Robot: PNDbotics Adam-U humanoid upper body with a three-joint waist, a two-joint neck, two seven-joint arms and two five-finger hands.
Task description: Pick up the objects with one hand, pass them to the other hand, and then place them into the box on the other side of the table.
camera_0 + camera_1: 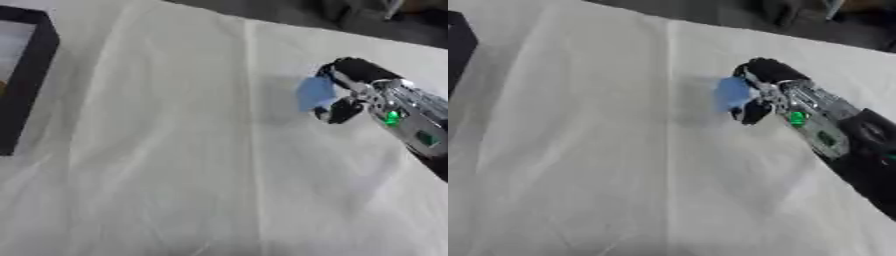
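My right hand [350, 87] reaches in from the right edge, over the white cloth. Its fingers and thumb are curled round a small light-blue object [314, 93], which sticks out to the left of the hand. I cannot tell whether the object rests on the cloth or is lifted off it. A black-walled box [31, 65] stands at the far left edge, with its pale inside partly in view. My left hand shows in neither view.
A white cloth [175, 165] with long creases covers the table. Beyond the table's far edge lies dark floor with dim shapes [367, 12].
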